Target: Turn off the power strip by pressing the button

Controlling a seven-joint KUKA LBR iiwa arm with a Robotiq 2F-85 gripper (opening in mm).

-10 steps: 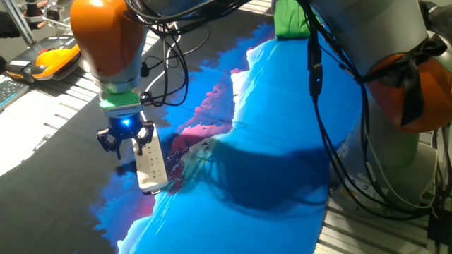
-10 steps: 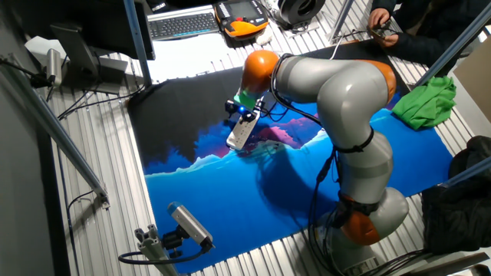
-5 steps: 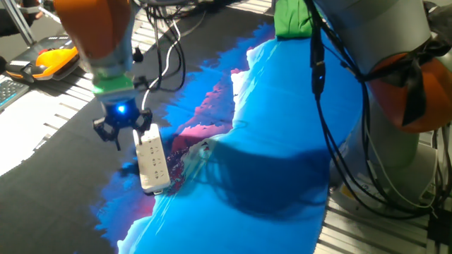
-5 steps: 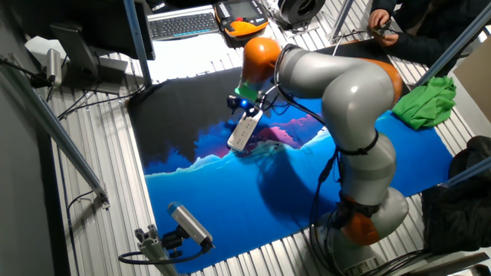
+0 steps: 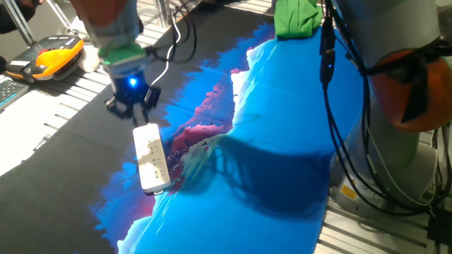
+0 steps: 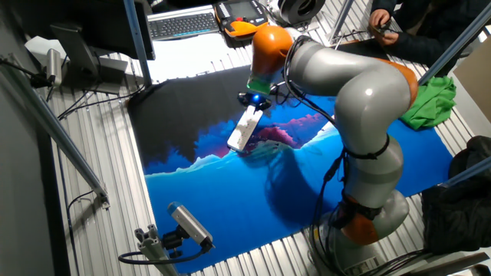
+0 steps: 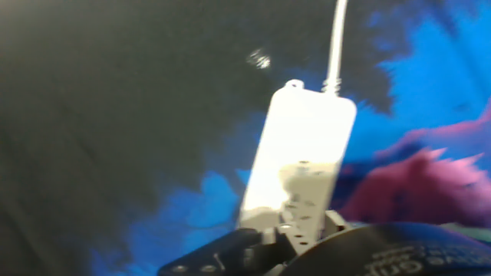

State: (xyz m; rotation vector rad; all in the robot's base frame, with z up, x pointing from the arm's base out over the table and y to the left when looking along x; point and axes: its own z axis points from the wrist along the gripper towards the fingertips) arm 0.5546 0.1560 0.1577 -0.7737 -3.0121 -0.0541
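The white power strip (image 5: 151, 156) lies flat on the blue, pink and black cloth (image 5: 268, 127), its thin white cord (image 7: 335, 38) running off from its far end. My gripper (image 5: 132, 111) hovers just above and beyond that far end, apart from the strip, with a blue light glowing on the hand. From the other side the strip (image 6: 244, 129) sits just below the gripper (image 6: 254, 102). The hand view looks down along the strip (image 7: 299, 165), blurred, with dark finger parts at the bottom edge. I cannot make out the button or a gap between the fingertips.
A green cloth (image 5: 293, 17) lies at the far end of the table. An orange-and-black tool (image 5: 56, 56) and a keyboard (image 6: 180, 24) sit beyond the black part of the cloth. A person's hands (image 6: 383, 23) are at the far corner. Cables (image 5: 328, 85) hang from the arm.
The gripper has lifted off the strip's near-middle part and moved up and back toward its cord end. The power strip has stayed where it was.
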